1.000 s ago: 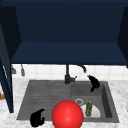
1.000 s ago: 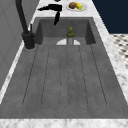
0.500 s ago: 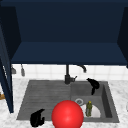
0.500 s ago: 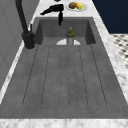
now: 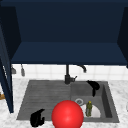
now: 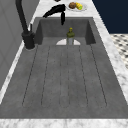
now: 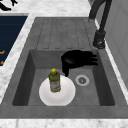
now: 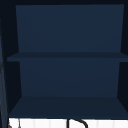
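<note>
Right hand (image 7: 75, 60) hovers mid-frame over the basin, fingers relaxed, holding nothing; it should descend squarely onto the bottle (image 7: 54, 80) standing on the plate (image 7: 65, 97).

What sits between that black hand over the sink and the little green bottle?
Nothing: in the right side view the right hand hangs above the basin, and only bare air separates it from the green bottle standing on the white plate.

Grey sink (image 7: 105, 82) set in a marble counter (image 6: 115, 62). White plate (image 7: 65, 96) on basin floor near front wall, green bottle (image 7: 54, 80) upright on it. Drain (image 7: 82, 80) beside plate. Ribbed drainboard (image 6: 65, 75) at left. Food plate (image 6: 76, 6) on counter's right end.
</note>
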Motion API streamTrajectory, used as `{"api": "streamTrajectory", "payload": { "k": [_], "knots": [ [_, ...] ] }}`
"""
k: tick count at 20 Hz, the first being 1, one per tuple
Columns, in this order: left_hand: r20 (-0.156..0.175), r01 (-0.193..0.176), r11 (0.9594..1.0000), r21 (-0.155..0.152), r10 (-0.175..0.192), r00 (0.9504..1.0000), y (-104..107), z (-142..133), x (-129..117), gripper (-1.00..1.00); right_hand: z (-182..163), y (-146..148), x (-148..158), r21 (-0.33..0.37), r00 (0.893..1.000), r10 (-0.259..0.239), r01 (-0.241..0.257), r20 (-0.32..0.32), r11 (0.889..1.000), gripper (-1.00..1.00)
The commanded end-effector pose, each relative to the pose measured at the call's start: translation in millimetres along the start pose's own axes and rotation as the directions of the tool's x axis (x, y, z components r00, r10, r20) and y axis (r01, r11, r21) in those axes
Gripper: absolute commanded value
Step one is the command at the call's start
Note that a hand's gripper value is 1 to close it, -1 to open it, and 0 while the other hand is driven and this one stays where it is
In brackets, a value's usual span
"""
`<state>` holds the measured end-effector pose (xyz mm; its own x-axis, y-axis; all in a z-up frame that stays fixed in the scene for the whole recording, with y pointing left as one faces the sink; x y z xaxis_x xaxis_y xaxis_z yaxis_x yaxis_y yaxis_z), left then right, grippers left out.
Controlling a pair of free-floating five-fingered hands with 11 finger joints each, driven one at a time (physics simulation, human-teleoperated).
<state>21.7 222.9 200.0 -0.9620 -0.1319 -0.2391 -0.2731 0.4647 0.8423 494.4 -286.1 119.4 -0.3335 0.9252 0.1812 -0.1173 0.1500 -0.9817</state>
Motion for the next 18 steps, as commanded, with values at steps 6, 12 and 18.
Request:
{"api": "streamTrajectory", "payload": {
  "k": [6, 12, 18],
  "knots": [
    [0.0, 0.0, 1.0, 0.0, 0.0, 1.0, 0, 0, 0, 0.0, 1, 0, 0, -0.001, 1.0, 0.0, 0.0, 0.0, 1.0, -1.0],
    [0.0, 0.0, 1.0, 0.0, 0.0, 1.0, 0, 0, 0, 0.0, 17, -11, -22, -0.033, 0.999, -0.051, 0.051, -0.001, 0.998, -1.0],
    [0.0, 0.0, 1.0, 0.0, 0.0, 1.0, 0, 0, 0, 0.0, 35, -19, -40, -0.046, 0.998, -0.069, 0.069, -0.005, 0.997, -1.0]
  ]
}}
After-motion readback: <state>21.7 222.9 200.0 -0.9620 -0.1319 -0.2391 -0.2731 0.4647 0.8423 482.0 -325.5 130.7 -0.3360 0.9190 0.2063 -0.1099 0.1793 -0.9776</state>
